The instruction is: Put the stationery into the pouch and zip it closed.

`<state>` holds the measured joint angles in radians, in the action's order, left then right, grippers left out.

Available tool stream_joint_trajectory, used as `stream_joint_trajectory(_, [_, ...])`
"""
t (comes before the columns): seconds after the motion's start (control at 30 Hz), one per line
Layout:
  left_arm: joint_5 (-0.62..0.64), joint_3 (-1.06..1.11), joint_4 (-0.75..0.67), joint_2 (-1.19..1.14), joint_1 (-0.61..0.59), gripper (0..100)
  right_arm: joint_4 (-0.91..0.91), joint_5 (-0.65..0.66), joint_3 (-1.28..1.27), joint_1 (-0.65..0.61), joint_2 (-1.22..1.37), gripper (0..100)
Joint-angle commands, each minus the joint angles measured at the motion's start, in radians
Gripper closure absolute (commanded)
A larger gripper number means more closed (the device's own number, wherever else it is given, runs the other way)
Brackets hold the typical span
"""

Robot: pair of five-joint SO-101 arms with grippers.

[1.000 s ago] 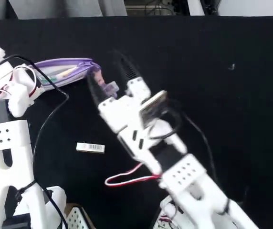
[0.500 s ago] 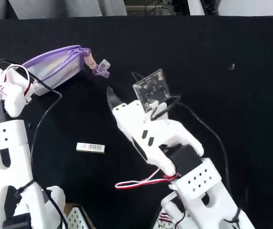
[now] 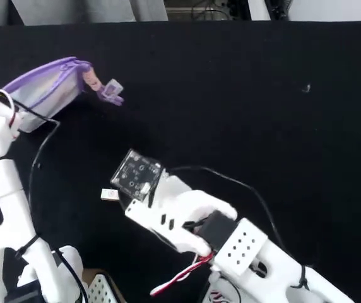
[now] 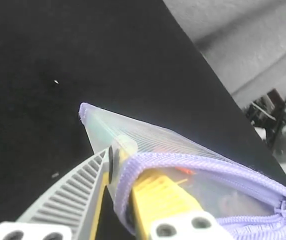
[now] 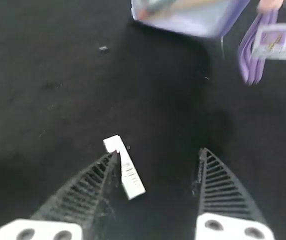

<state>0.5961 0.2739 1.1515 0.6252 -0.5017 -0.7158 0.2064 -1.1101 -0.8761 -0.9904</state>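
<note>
The clear pouch with purple zip (image 3: 41, 85) hangs at the back left, its mouth open, with stationery showing through its side. My left gripper (image 4: 120, 165) is shut on the pouch's rim (image 4: 183, 165), one finger inside and one outside. A purple pull tag (image 3: 111, 91) dangles from the pouch's right end. A small white stick-like item (image 3: 109, 194) lies flat on the black table, partly under my right arm (image 3: 187, 214). My right gripper (image 5: 158, 154) is open well above the table, and the white item (image 5: 125, 172) lies beside one of its fingers (image 5: 93, 185). Farther off lie the pouch (image 5: 188, 15) and tag (image 5: 273, 40).
The black table (image 3: 262, 95) stretches wide to the right and back. The left arm's white base and cables (image 3: 10, 208) stand at the front left. A red and white cable (image 3: 174, 281) trails from the right arm near the front edge.
My right arm pulled back from the pouch and swung down towards the front, over the white item. My left gripper carried the pouch further left.
</note>
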Motion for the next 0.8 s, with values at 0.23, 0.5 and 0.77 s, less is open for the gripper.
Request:
stream_joint_trajectory(0.23, [-0.015,-0.071,-0.075,0.026,-0.131,97,0.163,0.009,0.082,-0.084,0.34,76.6])
stream_joint_trajectory(0.5, [-0.026,-0.081,-0.078,0.026,-0.168,97,0.161,0.011,0.289,-0.084,0.708,76.6])
stream_joint_trajectory(0.77, [-0.055,-0.061,-0.117,0.026,-0.166,97,0.16,0.012,0.44,-0.083,0.957,76.6])
